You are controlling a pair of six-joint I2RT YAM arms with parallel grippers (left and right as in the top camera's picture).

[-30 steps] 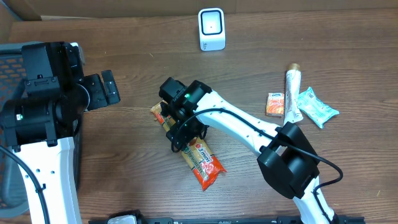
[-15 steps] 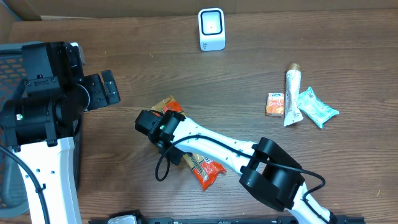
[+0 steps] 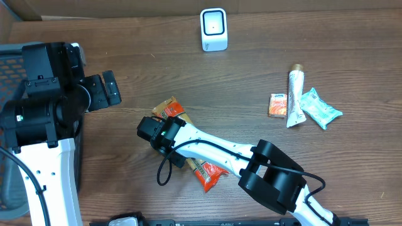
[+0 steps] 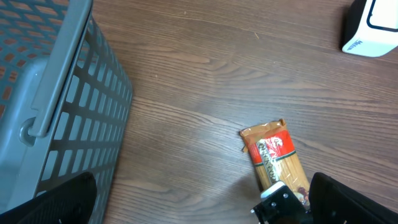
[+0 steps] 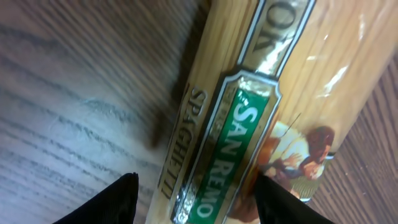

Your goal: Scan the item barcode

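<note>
Wooden table [image 3: 251, 69], spaghetti packet [image 3: 168, 109], white scanner [image 3: 213, 29], tube [image 3: 295, 94], orange box [image 3: 277, 105], teal pouch [image 3: 321, 108]

Long orange spaghetti packet [image 3: 210, 172], flat, diagonal, seemingly label-up

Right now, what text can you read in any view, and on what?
"SAN REMO": spaghetti packet, white on green.
"SPAGHETTI": same packet, running along its length.
"OK": same packet, cut off at the frame's top.
Print on the scanner, orange box, tube and teal packet: too small to read.
</note>
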